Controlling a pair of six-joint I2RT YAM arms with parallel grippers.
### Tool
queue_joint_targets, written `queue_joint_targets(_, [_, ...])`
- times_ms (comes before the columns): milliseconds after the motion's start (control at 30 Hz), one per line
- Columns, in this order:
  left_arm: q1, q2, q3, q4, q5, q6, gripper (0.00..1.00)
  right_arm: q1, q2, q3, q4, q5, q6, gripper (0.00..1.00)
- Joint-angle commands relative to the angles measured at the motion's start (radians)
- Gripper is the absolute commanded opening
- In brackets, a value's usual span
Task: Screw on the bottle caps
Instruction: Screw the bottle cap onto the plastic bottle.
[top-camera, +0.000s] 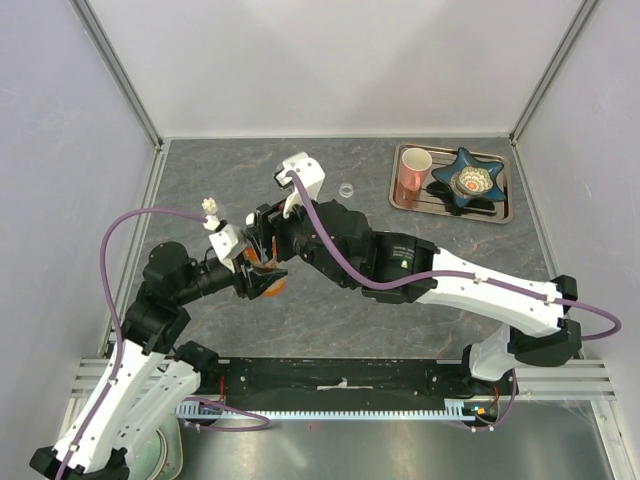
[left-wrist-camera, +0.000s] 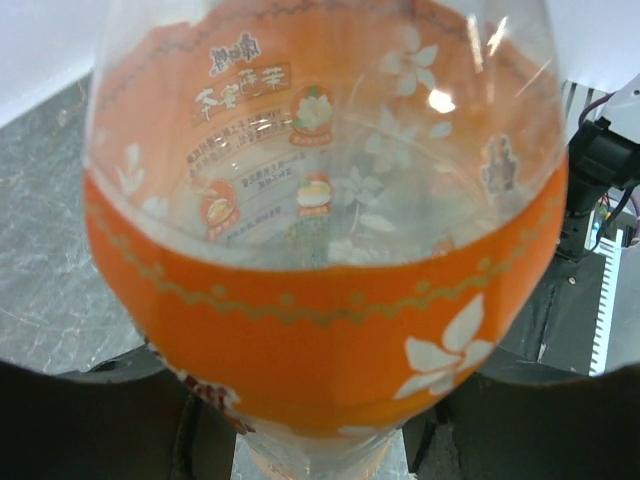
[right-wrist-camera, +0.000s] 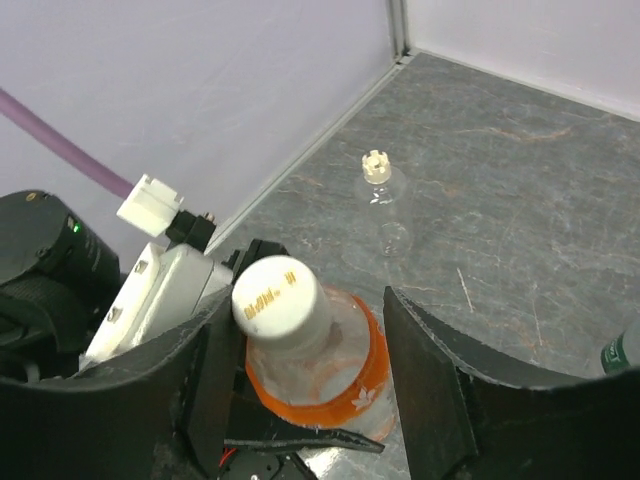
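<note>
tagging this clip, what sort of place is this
Probably a lab robot cell: pale walls on aluminium posts, two arms bolted to a rail by a grey table, one holding a bottle.

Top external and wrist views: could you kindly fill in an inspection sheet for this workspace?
Surface: grey marbled table.
Job's things: orange bottle with white cap on its neck; tiny clear bottle upright, capped.
Clutter: tray holding pink mug and blue star dish.
Grippers: left gripper shut on orange bottle; right gripper open, straddling the cap.
Cables: purple cables looping along both arms.
Surroundings: pale walls, metal frame.
</note>
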Motion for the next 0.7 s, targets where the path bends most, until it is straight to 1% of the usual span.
queue_joint_targets(0, [0.015, -0.018, 0.046, 0.182, 0.050, -0.026, 0.02, 0.015, -0.041, 0.004, -0.092, -0.113, -0.080, 0.68])
queue_joint_targets(67, [0.015, -0.018, 0.047, 0.176, 0.061, -0.026, 0.02, 0.015, -0.070, -0.001, -0.094, -0.138, -0.097, 0.72])
queue_joint_targets(167, [0.018, -0.018, 0.050, 0.165, 0.081, -0.019, 0.02, 0.008, -0.126, -0.025, -0.085, -0.225, -0.143, 0.76])
queue_joint_targets(200, [0.018, -0.015, 0.050, 0.164, 0.096, -0.017, 0.02, 0.002, -0.141, -0.033, -0.080, -0.305, -0.169, 0.77])
queue_joint_targets(300, [0.020, -0.016, 0.052, 0.159, 0.148, -0.017, 0.02, -0.041, -0.189, -0.052, -0.077, -0.452, -0.195, 0.79])
queue_joint_targets(333, [0.018, -0.016, 0.053, 0.158, 0.165, -0.019, 0.02, -0.055, -0.204, -0.053, -0.078, -0.573, -0.219, 0.79])
queue_joint_targets(400, [0.021, -0.016, 0.053, 0.156, 0.213, -0.022, 0.02, -0.115, -0.215, -0.059, -0.078, -0.705, -0.247, 0.79])
queue_joint_targets(433, [0.021, -0.018, 0.052, 0.155, 0.233, -0.022, 0.02, -0.138, -0.224, -0.061, -0.068, -0.835, -0.274, 0.78])
queue_joint_targets(467, [0.021, -0.018, 0.050, 0.152, 0.257, -0.022, 0.02, -0.181, -0.227, -0.061, -0.059, -0.880, -0.284, 0.78])
queue_joint_targets(500, [0.024, -0.018, 0.049, 0.147, 0.324, -0.022, 0.02, -0.202, -0.229, -0.058, -0.049, -0.926, -0.293, 0.78])
queue_joint_targets(533, [0.023, -0.017, 0.047, 0.145, 0.361, -0.026, 0.02, -0.224, -0.229, -0.053, -0.016, -0.961, -0.298, 0.78])
queue_joint_targets(567, [0.023, -0.015, 0.043, 0.144, 0.404, -0.026, 0.02, -0.257, -0.229, -0.053, 0.007, -1.038, -0.299, 0.78])
queue_joint_targets(600, [0.023, -0.013, 0.041, 0.136, 0.476, -0.026, 0.02, -0.273, -0.227, -0.053, 0.030, -1.078, -0.296, 0.78])
queue_joint_targets(633, [0.024, -0.013, 0.040, 0.133, 0.504, -0.026, 0.02, -0.285, -0.218, -0.052, 0.081, -1.113, -0.292, 0.78])
queue_joint_targets(667, [0.023, -0.015, 0.038, 0.129, 0.524, -0.026, 0.02, -0.301, -0.212, -0.050, 0.104, -1.193, -0.275, 0.78])
